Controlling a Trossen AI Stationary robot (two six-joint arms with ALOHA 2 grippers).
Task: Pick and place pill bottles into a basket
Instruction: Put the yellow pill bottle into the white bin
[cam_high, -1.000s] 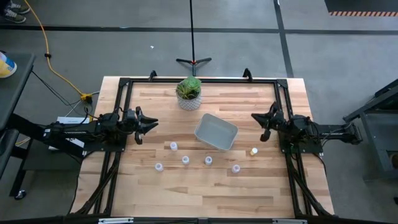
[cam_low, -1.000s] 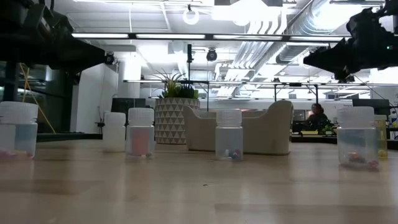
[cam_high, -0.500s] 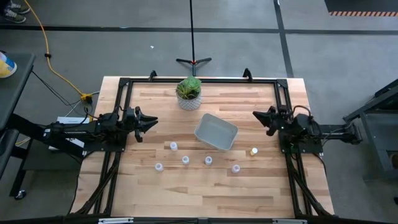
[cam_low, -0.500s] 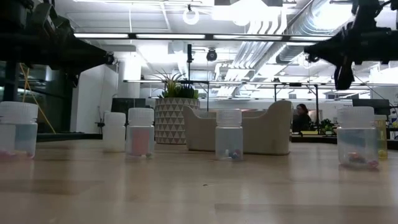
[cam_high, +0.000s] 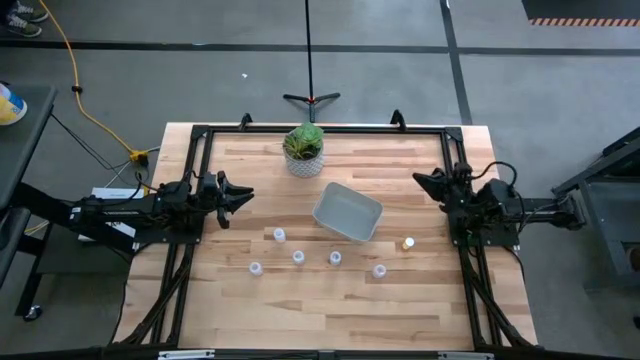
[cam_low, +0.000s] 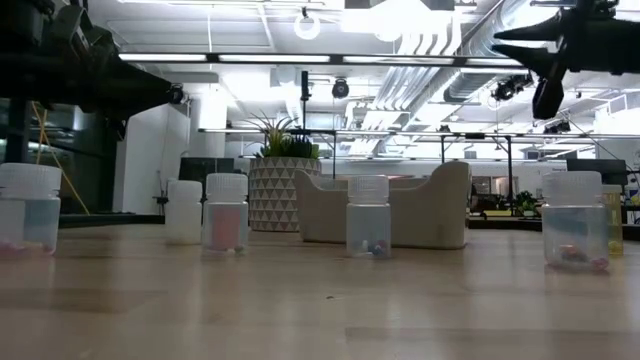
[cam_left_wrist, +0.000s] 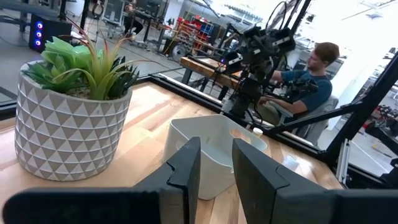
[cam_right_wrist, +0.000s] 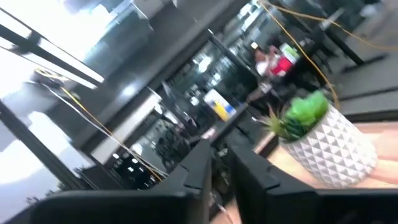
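Six small pill bottles stand upright on the wooden table: five whitish ones (cam_high: 279, 235) (cam_high: 256, 268) (cam_high: 298, 257) (cam_high: 335, 258) (cam_high: 379, 270) and a yellowish one (cam_high: 408, 243). The pale grey-blue basket (cam_high: 347, 212) stands just beyond them and also shows in the left wrist view (cam_left_wrist: 211, 152). My left gripper (cam_high: 247, 195) hovers left of the basket with a narrow gap between its fingers, empty. My right gripper (cam_high: 418, 180) hovers right of the basket, high above the table (cam_low: 500, 40), also with a narrow gap and empty.
A white patterned pot with a green plant (cam_high: 304, 150) stands at the far middle of the table, beyond the basket. A black frame (cam_high: 200, 135) runs around the table's edge. A person (cam_left_wrist: 311, 74) sits in the room behind the right arm.
My right gripper has risen and drawn back toward the table's far right, and it has turned about its wrist while doing so. The bottles and the basket stand as before.
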